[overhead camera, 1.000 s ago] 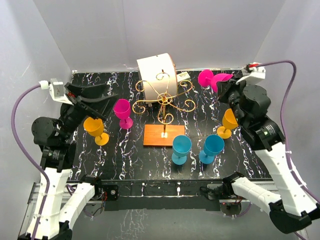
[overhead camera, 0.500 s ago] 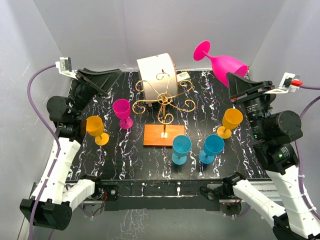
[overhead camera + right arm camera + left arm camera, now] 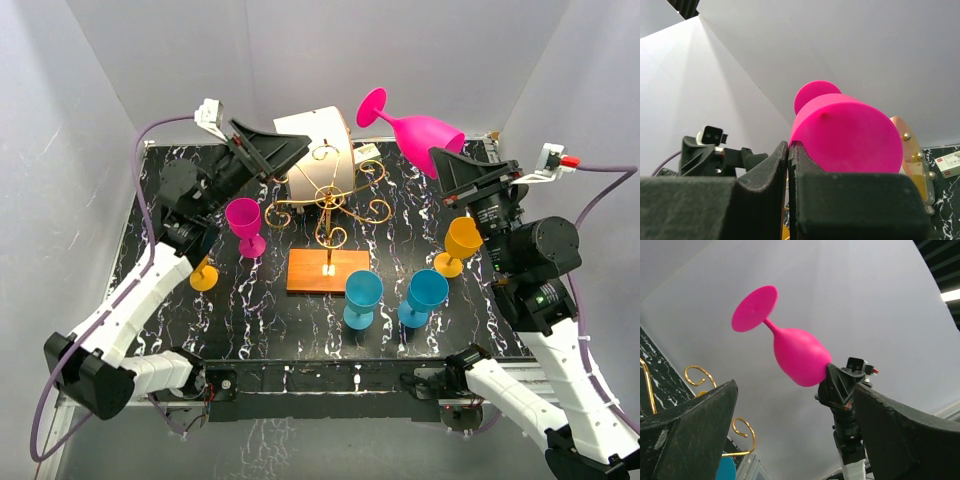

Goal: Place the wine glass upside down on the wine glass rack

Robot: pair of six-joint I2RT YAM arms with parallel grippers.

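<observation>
My right gripper (image 3: 447, 160) clamps the pink wine glass (image 3: 425, 132) at its rim, aloft, foot uppermost; my left gripper (image 3: 290, 150) gapes wide, empty.

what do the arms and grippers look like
The left arm and right arm have white links and black joints. The left gripper and right gripper have black wedge-shaped fingers. A purple cable runs to a white box on each wrist; the right box has a red tip.

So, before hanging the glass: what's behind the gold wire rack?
A white cylinder-shaped box stands behind the rack, a small white packet beside it. The left claw covers the box's left side.
</observation>
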